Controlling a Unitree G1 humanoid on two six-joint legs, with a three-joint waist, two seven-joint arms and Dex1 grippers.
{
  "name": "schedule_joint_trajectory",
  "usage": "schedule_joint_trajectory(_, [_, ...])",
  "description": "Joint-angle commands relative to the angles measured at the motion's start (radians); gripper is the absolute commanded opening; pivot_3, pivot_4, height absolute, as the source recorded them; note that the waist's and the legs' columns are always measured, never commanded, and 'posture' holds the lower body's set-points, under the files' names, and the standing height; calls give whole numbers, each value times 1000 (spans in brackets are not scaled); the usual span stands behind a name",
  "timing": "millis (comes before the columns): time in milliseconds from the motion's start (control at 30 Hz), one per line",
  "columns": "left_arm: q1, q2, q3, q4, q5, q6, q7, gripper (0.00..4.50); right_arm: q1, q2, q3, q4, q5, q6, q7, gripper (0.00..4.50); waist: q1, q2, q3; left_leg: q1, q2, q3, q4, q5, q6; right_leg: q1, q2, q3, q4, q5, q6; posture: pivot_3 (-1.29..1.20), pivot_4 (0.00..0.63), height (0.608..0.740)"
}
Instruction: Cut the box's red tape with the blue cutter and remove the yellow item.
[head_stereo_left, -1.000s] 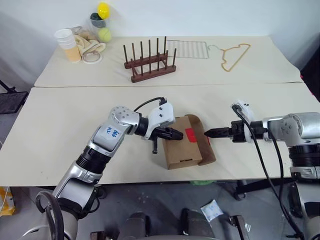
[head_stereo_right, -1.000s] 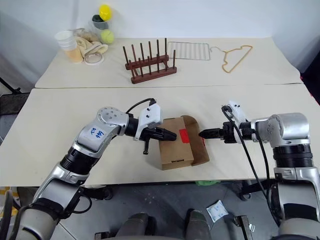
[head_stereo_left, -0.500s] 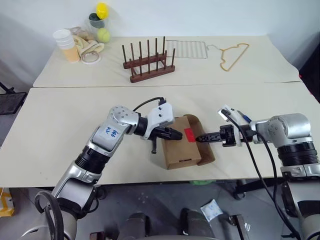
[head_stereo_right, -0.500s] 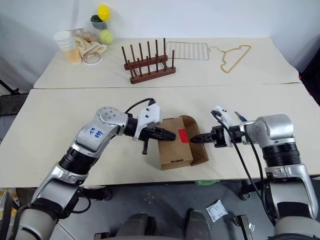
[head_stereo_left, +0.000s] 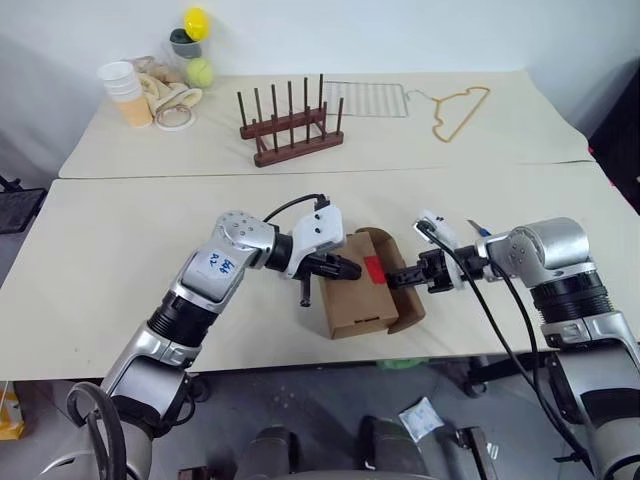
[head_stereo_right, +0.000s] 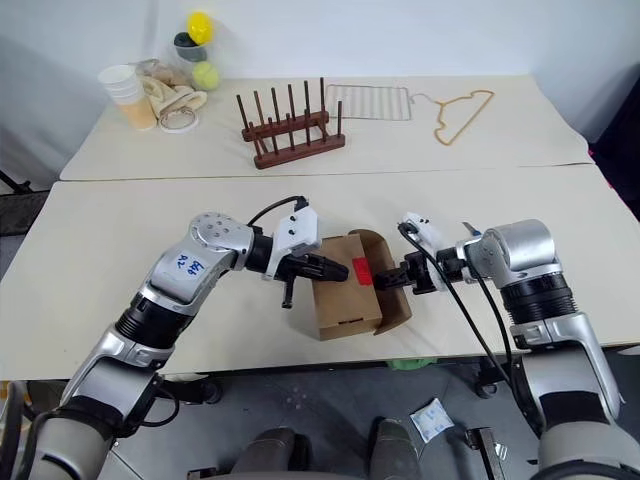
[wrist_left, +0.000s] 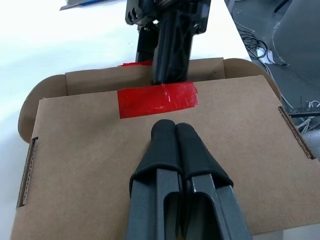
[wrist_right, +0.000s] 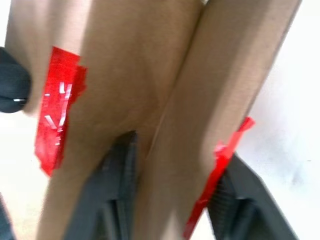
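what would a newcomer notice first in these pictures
The eye lands on the small brown box near the front edge of the table, marked by its bright red tape, with a tool on each side. The left tool, fingers shut, rests on the lid just short of the tape, while the right tool straddles the flap on the box's other side. On the rear table, a wooden peg rack and a yellow hanger stand out.
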Motion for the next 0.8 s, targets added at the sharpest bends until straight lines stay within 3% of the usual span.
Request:
schedule_joint_trajectory(33, [15, -10, -6, 2, 2, 4, 7, 0, -3, 16, 22, 10, -14, 31, -25, 359, 0, 0, 0, 0, 0, 0, 0, 0, 0, 0, 0, 0, 0, 0, 0, 0, 150, 740])
schedule_joint_trajectory(67, [16, -9, -4, 2, 2, 3, 8, 0, -9, 9, 19, 5, -15, 36, -26, 41, 0, 0, 0, 0, 0, 0, 0, 0, 0, 0, 0, 0, 0, 0, 0, 0, 150, 740])
schedule_joint_trajectory(267, [22, -33, 1, 16, 3, -6, 34, 0, -66, -68, 20, -19, -29, 62, -29, 14, 10, 0, 0, -2, -1, -1, 1, 0, 0, 0, -1, 0, 0, 0, 0, 0, 150, 740])
schedule_joint_trajectory(800, [-107, -324, 42, 299, 29, -226, 229, 0, -273, -350, 149, -195, -13, 157, 32, 14, 28, 1, 1, -7, -1, -1, 3, 0, 0, -3, -1, -1, -2, 0, 0, 0, 150, 740])
